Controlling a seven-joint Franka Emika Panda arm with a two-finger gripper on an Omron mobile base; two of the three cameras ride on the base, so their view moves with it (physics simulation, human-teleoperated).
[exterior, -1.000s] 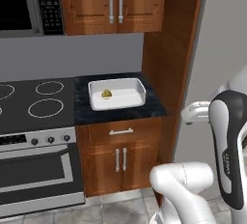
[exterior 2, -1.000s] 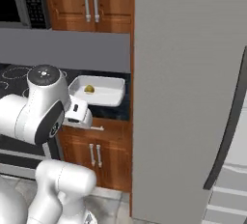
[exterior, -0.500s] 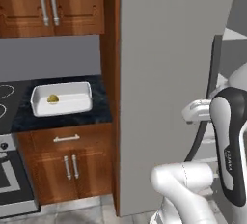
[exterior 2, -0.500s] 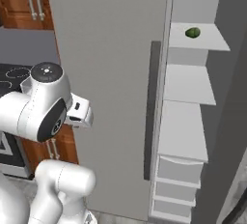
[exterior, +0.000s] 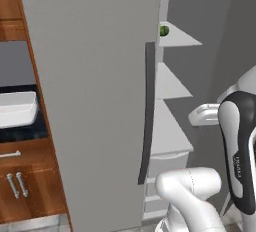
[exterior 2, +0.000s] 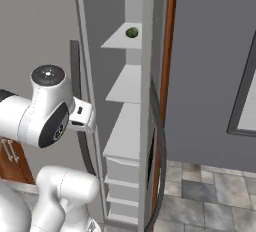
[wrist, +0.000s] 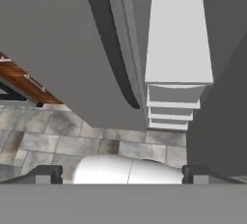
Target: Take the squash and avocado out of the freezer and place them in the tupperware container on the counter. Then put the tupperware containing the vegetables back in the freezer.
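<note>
- The freezer [exterior: 90,101] stands open: its flat grey door, with the dark handle strip [exterior: 146,111], fills the left of the left base view, and the interior with pale shelves [exterior 2: 127,83] opens beyond the door's edge.
- The bench [exterior: 20,131] lies to the left of the freezer door and carries the tupperware container [exterior: 17,108], partly cut off by the picture edge; its contents cannot be made out.
- The claw [wrist: 120,175] hangs low, at the height of the lower shelves, and looks down at the floor and the freezer drawers [wrist: 173,107]. Its fingertips stand spread wide, at the two bottom corners of the hand view, with nothing between them.
- The avocado [exterior 2: 132,32] rests on the upper shelf, near that shelf's back, well above the claw and further into the freezer.
- Judgement: the coming move turns on height; the claw must rise and reach forward into the compartment before any grasp. The avocado's long axis is too small to tell.
</note>
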